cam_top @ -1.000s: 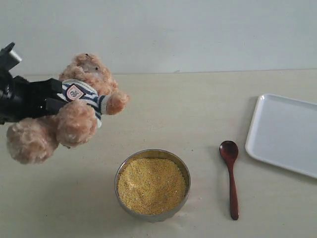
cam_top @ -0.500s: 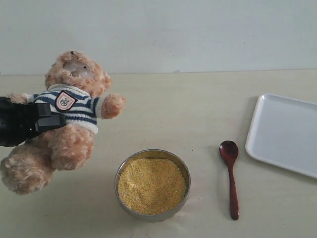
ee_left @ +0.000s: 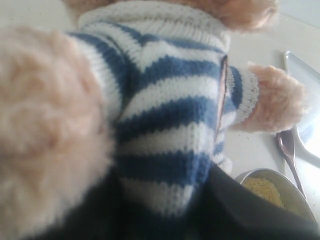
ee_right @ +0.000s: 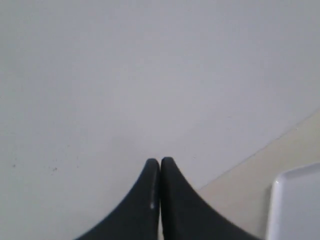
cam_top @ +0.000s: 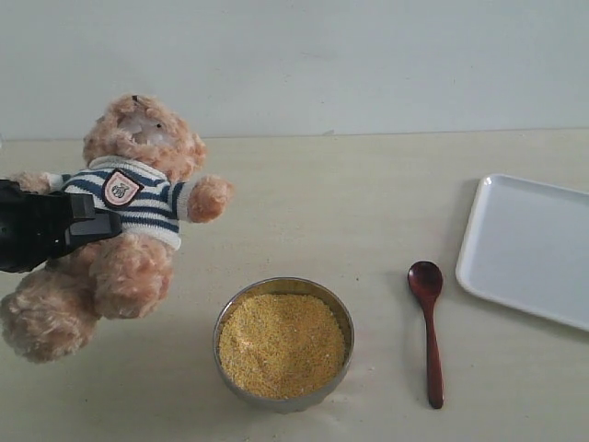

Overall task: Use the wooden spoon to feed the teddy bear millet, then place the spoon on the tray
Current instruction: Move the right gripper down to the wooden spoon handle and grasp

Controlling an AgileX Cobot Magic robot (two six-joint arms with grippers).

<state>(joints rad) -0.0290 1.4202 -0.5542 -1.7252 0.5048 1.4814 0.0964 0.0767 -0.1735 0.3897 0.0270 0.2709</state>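
Swings the teddy bear (cam_top: 129, 216) from a sideways, forward tilt to upright over the last second, then barely shifts it in the final half. Clamps the left hand (cam_top: 87, 224) on the striped shirt at the torso, dark jaws pressed into the knit as the left wrist view shows. Seems to hold the bear clear of the worktop (cam_top: 359, 203), on the left, head up, badge and face toward the exterior camera, one paw stretched toward the middle.

Leaves the steel bowl (cam_top: 228, 318) of millet (cam_top: 282, 344) near the bear's legs but apart from them. Leaves the wooden spoon (cam_top: 429, 341) untouched, flat on the worktop between bowl and tray (cam_top: 529, 249), touching neither, round end away from the camera. Keeps the right hand (ee_right: 160, 172) closed on nothing, fingertips together, aimed at the pale wall and out of the exterior view.

Reads as the bear now posed for feeding. Probably calls next for bringing the right hand down to the spoon's slim handle. Scooping, feeding and placing on the tray not yet begun.
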